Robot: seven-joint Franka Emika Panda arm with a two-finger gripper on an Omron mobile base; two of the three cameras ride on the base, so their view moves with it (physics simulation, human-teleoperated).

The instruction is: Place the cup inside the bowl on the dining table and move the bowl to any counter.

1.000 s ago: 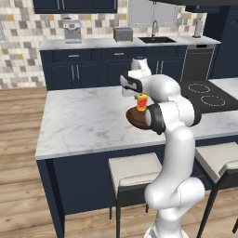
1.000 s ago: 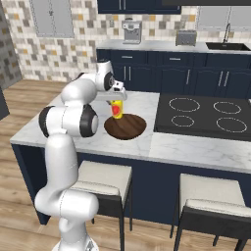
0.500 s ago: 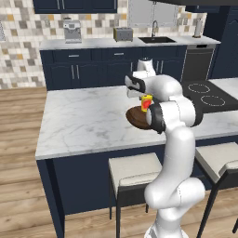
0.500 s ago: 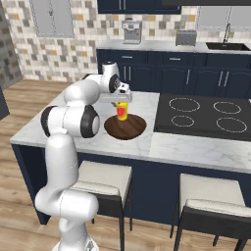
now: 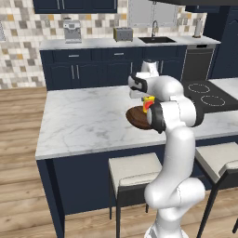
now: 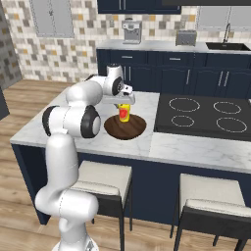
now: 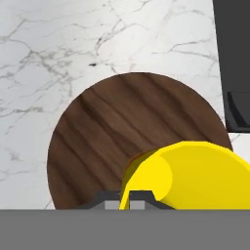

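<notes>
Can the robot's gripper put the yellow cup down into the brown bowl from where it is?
Probably yes. The gripper holds the cup right above the bowl, and the bowl looks empty, with nothing between them.

A home kitchen: navy cabinets (image 5: 74, 72), mosaic backsplash (image 6: 73, 49), sink faucet (image 5: 153, 29), cooktop (image 6: 206, 115), coffee machine (image 6: 131, 31) and marble island (image 5: 88, 121) with stools (image 6: 100, 179).

No readable text, labels, brands or numbers anywhere. Cup (image 6: 124, 112) bears red mark only, too blurred to read.
</notes>
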